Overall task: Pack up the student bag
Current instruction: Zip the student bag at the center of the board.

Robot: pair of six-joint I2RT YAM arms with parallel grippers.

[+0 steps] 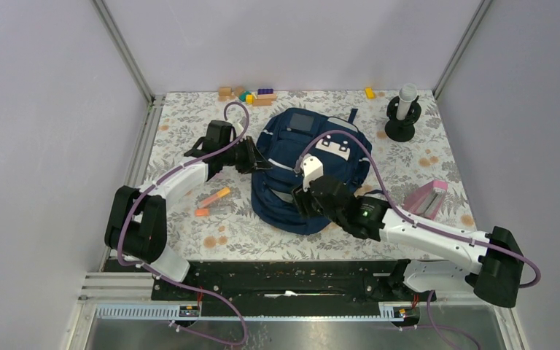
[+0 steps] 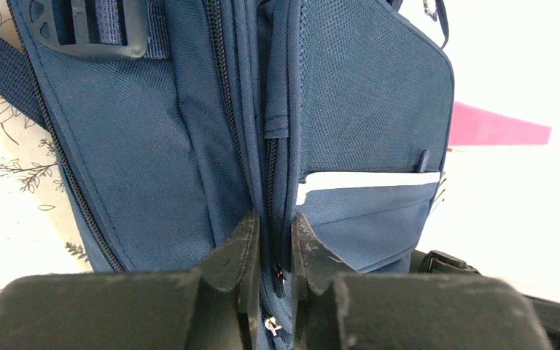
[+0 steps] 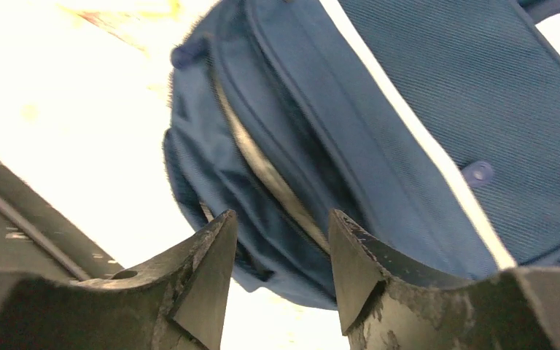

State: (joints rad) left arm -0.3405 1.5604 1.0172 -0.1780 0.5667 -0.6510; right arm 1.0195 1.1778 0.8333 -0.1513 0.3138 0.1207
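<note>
The student bag (image 1: 310, 157), navy blue with a white stripe and pale patches, lies flat in the middle of the table. My left gripper (image 1: 259, 162) is at its left side. In the left wrist view the bag (image 2: 117, 160) fills the frame, and the left gripper (image 2: 273, 226) is shut on the narrow zip seam, with a zip pull hanging between the fingers. My right gripper (image 1: 302, 200) hovers over the bag's near edge. In the right wrist view this gripper (image 3: 281, 219) stands open, and the bag (image 3: 423, 95) lies beyond it with nothing gripped.
Two orange markers (image 1: 214, 197) lie left of the bag. Wooden blocks (image 1: 248, 93) and a yellow block (image 1: 370, 92) sit along the back edge. A black stand with a white cylinder (image 1: 403, 113) is back right. A pink-and-grey object (image 1: 428, 198) lies right of the bag.
</note>
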